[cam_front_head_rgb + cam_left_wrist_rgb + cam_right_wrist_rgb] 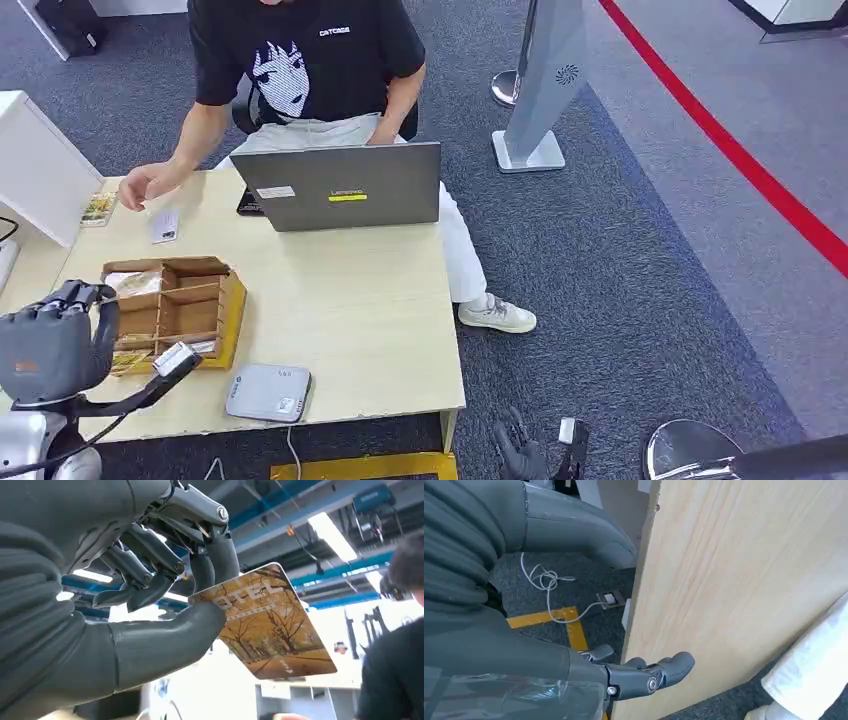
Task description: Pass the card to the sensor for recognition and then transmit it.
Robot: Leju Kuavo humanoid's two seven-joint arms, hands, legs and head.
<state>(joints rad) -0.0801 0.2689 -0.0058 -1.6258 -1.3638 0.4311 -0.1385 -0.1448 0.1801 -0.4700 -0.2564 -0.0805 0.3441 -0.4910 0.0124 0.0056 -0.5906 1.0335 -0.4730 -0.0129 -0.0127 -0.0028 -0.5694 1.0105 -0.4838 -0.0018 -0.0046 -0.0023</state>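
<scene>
My left hand (55, 340) is raised over the table's front left corner, beside the wooden organiser. It pinches a card (272, 625) between thumb and fingers (165, 575). The card has a tree-lined path and hotel lettering printed on it. The sensor (268, 392), a flat grey-white pad with a cable, lies at the table's front edge, to the right of my left hand. My right hand (520, 455) hangs low beside the table's front right corner. Its fingers (649, 675) are loosely extended near the table's wooden side and hold nothing.
A wooden organiser box (180, 305) stands on the light table (360, 300). A person sits behind a grey laptop (340, 187), one hand (145, 183) reaching over a white card (165, 226). A white box (35, 165) stands far left and a kiosk stand (545, 80) beyond.
</scene>
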